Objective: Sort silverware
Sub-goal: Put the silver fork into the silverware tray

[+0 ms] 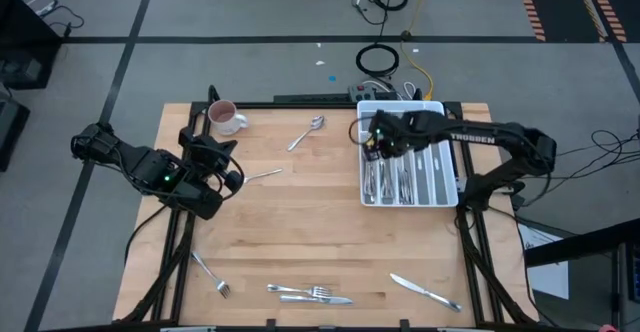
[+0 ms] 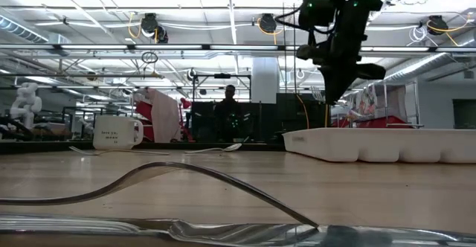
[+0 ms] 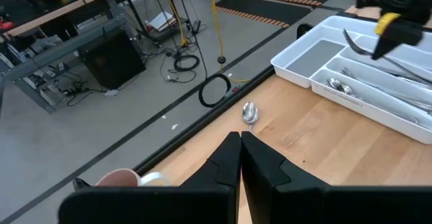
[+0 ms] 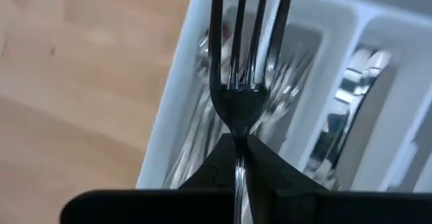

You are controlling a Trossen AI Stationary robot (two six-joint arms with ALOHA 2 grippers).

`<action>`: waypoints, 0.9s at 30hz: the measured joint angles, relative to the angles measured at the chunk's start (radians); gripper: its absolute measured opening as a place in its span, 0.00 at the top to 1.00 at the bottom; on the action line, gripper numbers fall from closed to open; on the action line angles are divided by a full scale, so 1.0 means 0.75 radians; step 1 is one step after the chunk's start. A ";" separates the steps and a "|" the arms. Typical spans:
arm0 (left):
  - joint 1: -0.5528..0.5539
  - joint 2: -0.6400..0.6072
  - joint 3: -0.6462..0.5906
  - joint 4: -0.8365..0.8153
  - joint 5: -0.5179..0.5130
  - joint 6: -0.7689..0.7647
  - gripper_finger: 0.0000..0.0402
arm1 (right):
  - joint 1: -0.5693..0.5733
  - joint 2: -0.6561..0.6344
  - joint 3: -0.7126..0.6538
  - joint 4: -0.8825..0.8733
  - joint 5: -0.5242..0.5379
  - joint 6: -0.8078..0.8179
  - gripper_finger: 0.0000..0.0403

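Reaching in from the right side of the tabletop [image 1: 300, 242], the right arm bends across the white cutlery tray [image 1: 441, 194], and its right gripper [image 1: 380, 138] hangs above the tray's left end. The gripper is clamped tight on a fork [image 4: 244, 62]; in the right wrist view the neck sits pinched between the dark fingers [image 4: 216, 163] and the tines point out over the tray's outermost compartment, which already holds spoons. The left arm waits well to the left of the tray, near the tabletop's left edge, with the left gripper [image 1: 232, 175] closed and holding nothing; its fingers [image 3: 226, 163] meet in the left wrist view.

More cutlery lies in the tray's compartments. Loose silverware sits on the wood around it: a spoon [image 1: 309, 131] just left of the tray, a thin piece [image 1: 262, 175] beside the left gripper, and, far from the tray along the near edge, a fork [image 1: 211, 275], a fork and another piece together [image 1: 310, 293] and a knife [image 1: 424, 291]. A white mug [image 1: 225, 118] stands well left of the tray at the far edge. Nothing lies between the held fork and the tray.

The tabletop is pale wood planks on a dark frame. Beyond it is grey floor with black lines and coiled cables; the low view shows a workshop with ceiling lights and a person standing in the distance.
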 joint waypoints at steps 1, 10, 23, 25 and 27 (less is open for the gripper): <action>0.000 0.000 0.000 0.000 0.000 0.000 0.96 | -0.026 0.002 0.000 0.002 0.000 -0.012 1.00; 0.000 0.000 0.000 0.000 -0.001 -0.002 0.96 | -0.097 0.091 0.000 0.018 -0.015 -0.047 1.00; 0.001 0.000 0.000 0.001 -0.001 -0.003 0.96 | -0.074 0.164 -0.165 0.185 -0.062 0.036 1.00; 0.000 0.000 0.000 0.001 -0.001 -0.003 0.96 | -0.074 0.164 -0.197 0.221 -0.090 0.057 1.00; 0.005 0.000 0.000 0.001 -0.001 -0.003 0.96 | -0.072 0.164 -0.226 0.240 -0.091 0.074 1.00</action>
